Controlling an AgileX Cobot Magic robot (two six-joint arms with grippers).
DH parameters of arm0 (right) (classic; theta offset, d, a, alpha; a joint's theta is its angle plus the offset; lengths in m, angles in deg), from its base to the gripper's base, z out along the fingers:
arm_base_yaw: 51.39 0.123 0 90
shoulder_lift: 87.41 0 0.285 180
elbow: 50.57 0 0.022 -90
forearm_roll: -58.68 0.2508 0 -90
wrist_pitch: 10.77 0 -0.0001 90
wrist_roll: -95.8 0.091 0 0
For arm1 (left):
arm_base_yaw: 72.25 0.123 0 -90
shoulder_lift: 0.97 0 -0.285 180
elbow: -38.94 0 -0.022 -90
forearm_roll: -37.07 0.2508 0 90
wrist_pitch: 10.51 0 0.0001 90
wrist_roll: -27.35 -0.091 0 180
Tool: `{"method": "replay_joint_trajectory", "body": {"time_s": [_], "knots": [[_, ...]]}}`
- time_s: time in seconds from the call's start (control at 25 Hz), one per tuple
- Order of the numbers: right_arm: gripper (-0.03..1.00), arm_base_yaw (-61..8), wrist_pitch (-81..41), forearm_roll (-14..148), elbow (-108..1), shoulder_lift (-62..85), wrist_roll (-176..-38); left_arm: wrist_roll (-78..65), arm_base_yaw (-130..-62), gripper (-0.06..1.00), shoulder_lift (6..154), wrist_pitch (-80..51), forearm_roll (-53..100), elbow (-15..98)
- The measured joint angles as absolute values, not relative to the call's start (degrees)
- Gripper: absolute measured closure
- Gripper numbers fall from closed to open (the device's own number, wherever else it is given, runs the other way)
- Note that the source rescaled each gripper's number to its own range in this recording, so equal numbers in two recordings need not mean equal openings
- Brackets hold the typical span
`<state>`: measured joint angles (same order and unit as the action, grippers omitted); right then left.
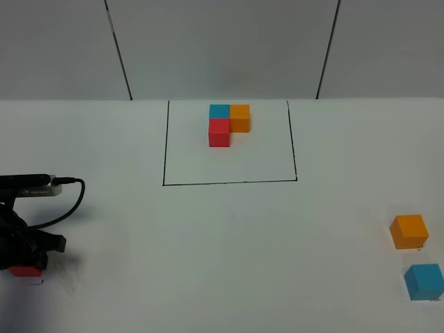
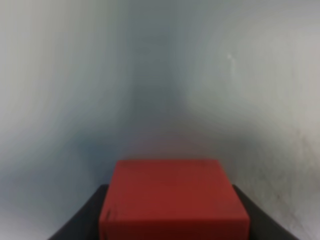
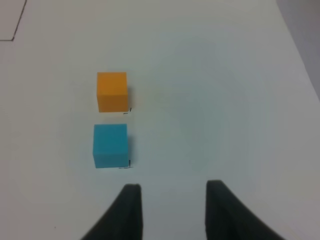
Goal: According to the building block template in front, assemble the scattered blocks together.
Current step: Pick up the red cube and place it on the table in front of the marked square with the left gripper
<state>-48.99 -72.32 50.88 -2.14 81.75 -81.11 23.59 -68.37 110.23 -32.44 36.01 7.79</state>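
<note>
Left gripper pinched on red cube at table's far left; lifted or resting, hard to tell through blur. Right gripper spread, empty, near blue cube and orange cube, touching neither. Template L inside black-lined square, well apart.

High camera overlooks the table from its near edge. Left wrist sits close on the red cube, right wrist farther above orange cube and blue cube; all show from high.

Bright, even light; left-wrist view blurred
</note>
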Motion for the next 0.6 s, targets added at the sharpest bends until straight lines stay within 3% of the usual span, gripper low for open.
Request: {"method": "replay_joint_trajectory", "body": {"time_s": [0.6], "knots": [[0.97, -48.99, -72.32, 50.88, -2.14, 81.75, -81.11, 23.57, -68.37, 0.94, 108.03, -42.09, 36.08, 10.09]]}}
